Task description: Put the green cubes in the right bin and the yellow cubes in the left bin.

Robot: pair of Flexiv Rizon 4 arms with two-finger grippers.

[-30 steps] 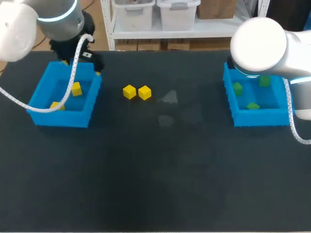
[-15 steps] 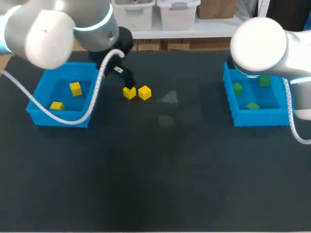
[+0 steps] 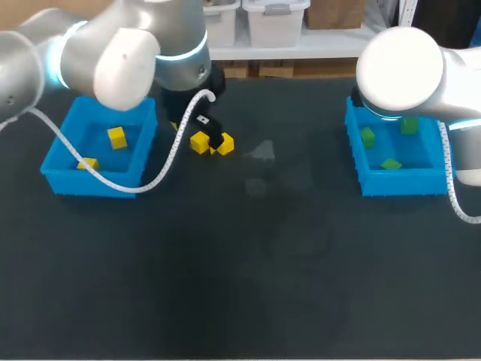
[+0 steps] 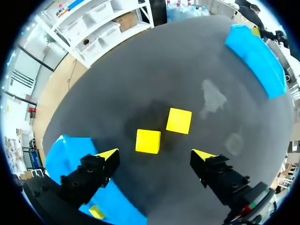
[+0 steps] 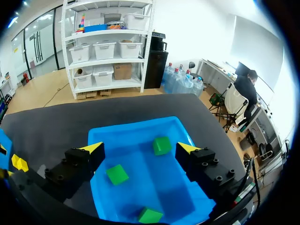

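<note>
Two yellow cubes (image 3: 199, 141) (image 3: 225, 144) lie side by side on the dark table, right of the left bin (image 3: 98, 184). My left gripper (image 3: 211, 141) hangs open just above them. In the left wrist view the nearer yellow cube (image 4: 148, 141) sits just ahead of the left gripper (image 4: 155, 154), between its spread fingers, and the other yellow cube (image 4: 179, 120) lies further ahead. My right gripper (image 5: 140, 148) is open and empty over the right bin (image 5: 136, 129), which holds three green cubes (image 5: 162, 145) (image 5: 116, 174) (image 5: 150, 215).
The left bin holds two yellow cubes (image 3: 116, 137) (image 3: 88, 162). The right bin (image 3: 402, 183) stands at the table's right side under my right arm (image 3: 398, 68), which hides its gripper in the head view. Bare dark table (image 3: 248, 263) spreads between and in front of the bins.
My left arm has swung right, from over the left bin to above the two yellow cubes on the table. The right arm has stayed put.
</note>
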